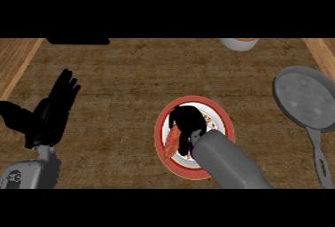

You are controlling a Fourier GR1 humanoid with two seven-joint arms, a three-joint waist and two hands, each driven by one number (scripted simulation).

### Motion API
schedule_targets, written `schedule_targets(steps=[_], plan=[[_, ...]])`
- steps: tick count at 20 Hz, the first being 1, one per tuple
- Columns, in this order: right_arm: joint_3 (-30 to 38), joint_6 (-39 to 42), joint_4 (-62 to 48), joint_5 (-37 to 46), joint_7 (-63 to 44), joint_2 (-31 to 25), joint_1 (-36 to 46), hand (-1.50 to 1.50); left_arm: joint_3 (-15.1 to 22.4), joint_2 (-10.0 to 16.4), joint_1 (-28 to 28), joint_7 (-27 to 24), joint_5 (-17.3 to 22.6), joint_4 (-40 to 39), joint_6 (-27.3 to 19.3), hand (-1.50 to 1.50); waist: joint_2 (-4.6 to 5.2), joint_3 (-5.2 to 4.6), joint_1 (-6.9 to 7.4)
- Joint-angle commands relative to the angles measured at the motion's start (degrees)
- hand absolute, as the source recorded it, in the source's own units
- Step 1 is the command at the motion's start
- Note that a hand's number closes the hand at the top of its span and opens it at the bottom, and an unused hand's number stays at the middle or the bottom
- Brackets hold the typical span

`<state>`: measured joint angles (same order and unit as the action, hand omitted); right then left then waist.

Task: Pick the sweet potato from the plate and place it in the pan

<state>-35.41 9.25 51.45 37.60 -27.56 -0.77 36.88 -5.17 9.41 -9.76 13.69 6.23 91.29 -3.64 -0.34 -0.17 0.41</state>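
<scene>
The worktop is a dark brown surface with a rough, woven-looking grain, and it fills nearly the whole head view. Along its left edge runs a band of lighter wood with a straight plank grain, and a matching band runs down the right edge. At the far edge on the left lies a flat black object, cut off by the view's limit so its kind cannot be told. Further right along that edge stands a pale bowl with something orange in it, only partly in view.

A plate with a red rim and a white centre lies near the middle of the worktop, a little to the right. The sweet potato lies on it as a long orange strip along the left side of the white centre. The right hand is down over the plate, just beside the sweet potato and covering part of it. Whether it has closed on the vegetable cannot be told. Its grey forearm crosses the plate's near rim.

The grey pan sits well to the right of the plate, its handle pointing toward the near edge.

The left hand rests released at the left, fingers straight and up.
</scene>
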Motion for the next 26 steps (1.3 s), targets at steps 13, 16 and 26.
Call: schedule_targets(steps=[13,16,26], plan=[[8.8,-12.0,6.7,17.4,-22.3,-15.0,8.8,1.5,-0.8,0.3,-0.5,1.1,0.4,0.6,0.2,0.0,-0.11,0.12,-1.09],[7.7,-11.9,13.1,22.2,-29.1,-14.8,11.3,1.5,-1.9,1.0,0.5,-1.0,-0.4,-1.4,0.1,0.0,-0.24,0.08,-1.37],[18.2,-5.7,20.3,24.0,-29.0,-19.9,12.6,1.5,-2.2,1.4,-1.0,0.4,1.3,-2.2,2.4,0.0,0.37,0.16,-0.36]])
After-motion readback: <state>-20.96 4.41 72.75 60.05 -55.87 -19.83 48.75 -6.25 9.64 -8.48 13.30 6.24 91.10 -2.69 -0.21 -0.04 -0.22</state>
